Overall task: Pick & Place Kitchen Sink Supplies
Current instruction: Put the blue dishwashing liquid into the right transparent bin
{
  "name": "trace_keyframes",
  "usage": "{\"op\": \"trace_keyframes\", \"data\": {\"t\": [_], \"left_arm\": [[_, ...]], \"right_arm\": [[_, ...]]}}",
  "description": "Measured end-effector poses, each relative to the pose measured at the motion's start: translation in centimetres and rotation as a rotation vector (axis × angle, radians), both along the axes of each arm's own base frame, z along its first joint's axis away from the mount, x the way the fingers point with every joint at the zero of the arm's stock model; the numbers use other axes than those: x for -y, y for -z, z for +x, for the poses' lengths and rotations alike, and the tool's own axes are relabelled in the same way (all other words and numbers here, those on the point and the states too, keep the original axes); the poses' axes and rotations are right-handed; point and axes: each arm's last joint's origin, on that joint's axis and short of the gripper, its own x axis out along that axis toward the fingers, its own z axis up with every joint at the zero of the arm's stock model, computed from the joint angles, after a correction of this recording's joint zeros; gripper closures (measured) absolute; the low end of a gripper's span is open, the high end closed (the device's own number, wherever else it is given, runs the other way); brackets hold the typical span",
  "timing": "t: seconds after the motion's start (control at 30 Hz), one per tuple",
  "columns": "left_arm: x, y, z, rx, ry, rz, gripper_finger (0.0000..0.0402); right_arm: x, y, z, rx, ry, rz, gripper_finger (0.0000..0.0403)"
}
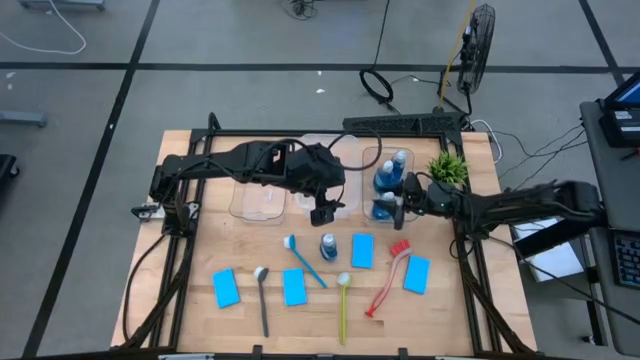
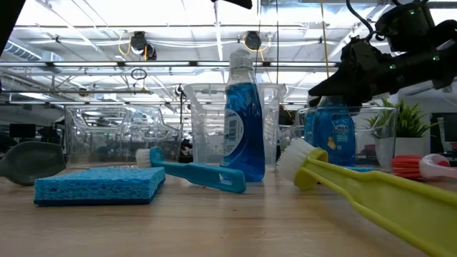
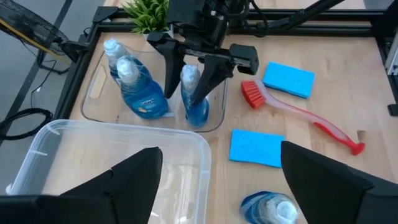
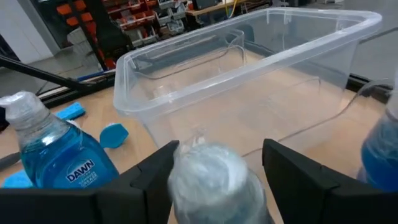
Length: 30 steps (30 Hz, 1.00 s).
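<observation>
"DAWN" reads on a bottle point(image 4: 53, 165) in the tub point(image 3: 99, 87) holding three; right pincer point(image 3: 191, 74) straddles one bottle's cap point(image 4: 208, 171), spread. Left pincer point(image 3: 217, 180) spread.

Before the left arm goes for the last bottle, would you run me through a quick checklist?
1. left gripper open: ok.
2. last bottle upright on the table, under the left gripper: ok.
3. right gripper clear of the bottle tub: not ok, its open fingers straddle a capped bottle inside.
4. Room in that tub for a fourth bottle: cannot tell.
</observation>
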Motion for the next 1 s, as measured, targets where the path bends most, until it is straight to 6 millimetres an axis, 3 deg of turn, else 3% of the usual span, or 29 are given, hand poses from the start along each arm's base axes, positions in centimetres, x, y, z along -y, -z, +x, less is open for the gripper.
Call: {"op": "trace_keyframes", "data": {"t": [0.5,0.87,1.0], "left_arm": [[0.0,0.0,0.0,0.002,0.000,0.001,0.0096],[0.0,0.0,0.0,0.006,0.000,0.001,0.0077],[0.0,-0.1,0.1,0.010,0.000,0.001,0.0074]], "right_arm": [[-0.3,-0.5,-1.8,-0.054,0.000,0.008,0.0200],[-0.3,-0.8,-2.0,-0.029,-0.002,0.004,0.0267],[-0.3,-0.9,-1.9,-0.021,-0.001,0.006,0.0272]]}}
